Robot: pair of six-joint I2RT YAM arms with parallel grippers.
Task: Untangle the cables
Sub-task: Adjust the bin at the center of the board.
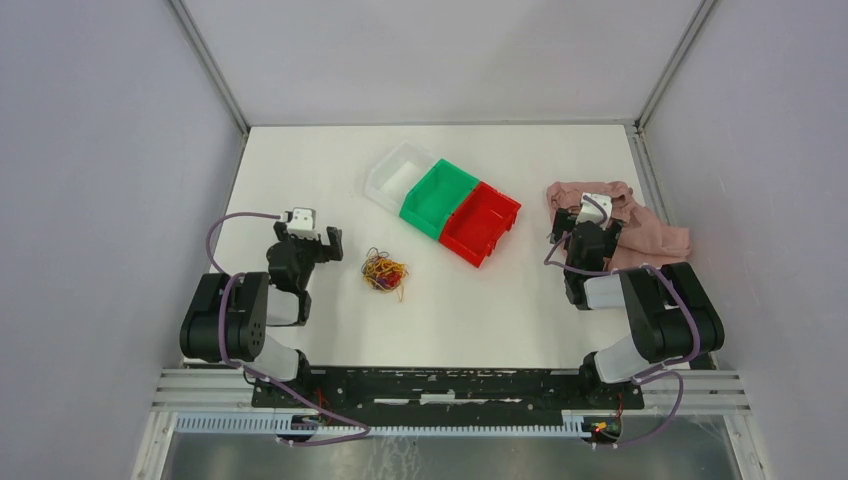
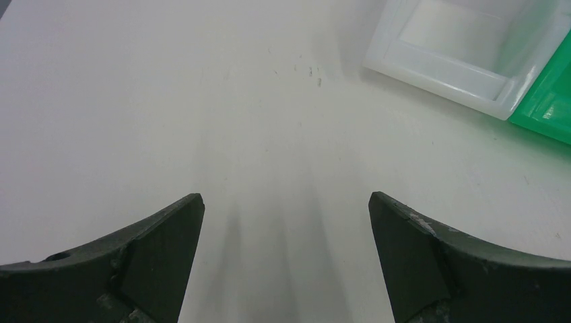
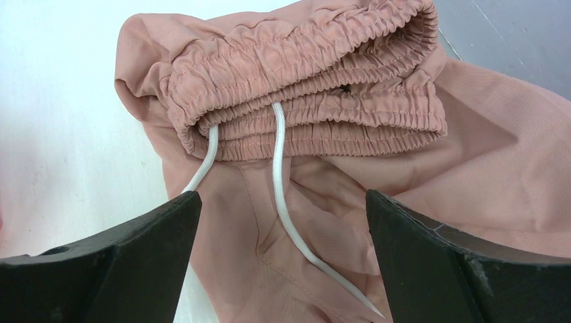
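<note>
The cables lie in one small clump of yellow-orange, dark red and dark wires on the white table, left of centre. My left gripper is open and empty, just left of the clump and apart from it. In the left wrist view its gripper has only bare table between the jaws, and the cables are out of view. My right gripper is open and empty at the far right, over the pink cloth. In the right wrist view this gripper frames the cloth.
Three bins stand in a diagonal row behind the clump: white, green and red. The white bin and a green corner show in the left wrist view. The cloth has a white drawstring.
</note>
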